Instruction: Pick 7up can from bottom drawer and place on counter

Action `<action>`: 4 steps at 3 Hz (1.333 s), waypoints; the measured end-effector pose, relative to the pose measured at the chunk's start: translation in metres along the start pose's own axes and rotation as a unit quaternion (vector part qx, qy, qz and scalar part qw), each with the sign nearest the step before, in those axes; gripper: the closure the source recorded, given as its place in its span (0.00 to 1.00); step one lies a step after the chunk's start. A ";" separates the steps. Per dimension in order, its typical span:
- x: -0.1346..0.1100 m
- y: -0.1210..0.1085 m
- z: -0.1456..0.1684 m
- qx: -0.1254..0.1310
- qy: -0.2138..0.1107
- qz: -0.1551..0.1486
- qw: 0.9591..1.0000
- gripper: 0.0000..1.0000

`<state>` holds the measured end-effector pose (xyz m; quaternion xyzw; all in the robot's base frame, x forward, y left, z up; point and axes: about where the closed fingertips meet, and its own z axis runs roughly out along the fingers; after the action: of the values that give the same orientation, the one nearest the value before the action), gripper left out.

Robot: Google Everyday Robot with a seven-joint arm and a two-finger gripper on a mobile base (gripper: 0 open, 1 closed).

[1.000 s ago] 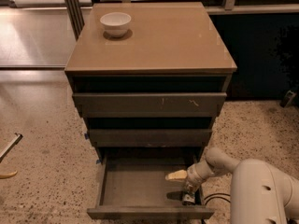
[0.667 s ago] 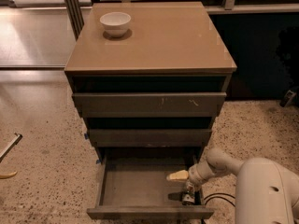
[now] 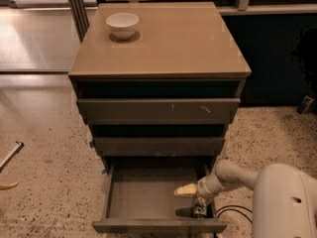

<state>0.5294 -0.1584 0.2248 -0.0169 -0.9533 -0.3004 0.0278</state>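
We find gripper (image 3: 193, 200) in open bottom drawer (image 3: 143, 196) at 4 o'clock, can (image 3: 199, 210) just beneath, jaw state not discernible, bowl (image 3: 122, 25) on counter (image 3: 173, 41) at 11 o'clock.

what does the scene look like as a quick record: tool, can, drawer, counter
tool: down inside the bottom drawer, at its right front
7up can: in the drawer by the right wall, close under the tool
bottom drawer: pulled open
counter: no can on it yet
white bowl: on the counter, back left corner
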 end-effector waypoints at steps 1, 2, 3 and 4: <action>0.003 0.005 0.010 -0.002 0.012 -0.007 1.000 0.00; 0.003 0.007 0.020 -0.002 0.022 -0.010 1.000 0.00; -0.001 0.002 0.025 0.008 0.024 -0.004 1.000 0.00; -0.004 -0.006 0.025 0.020 0.021 0.004 1.000 0.00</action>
<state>0.5326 -0.1488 0.2011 -0.0139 -0.9581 -0.2818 0.0491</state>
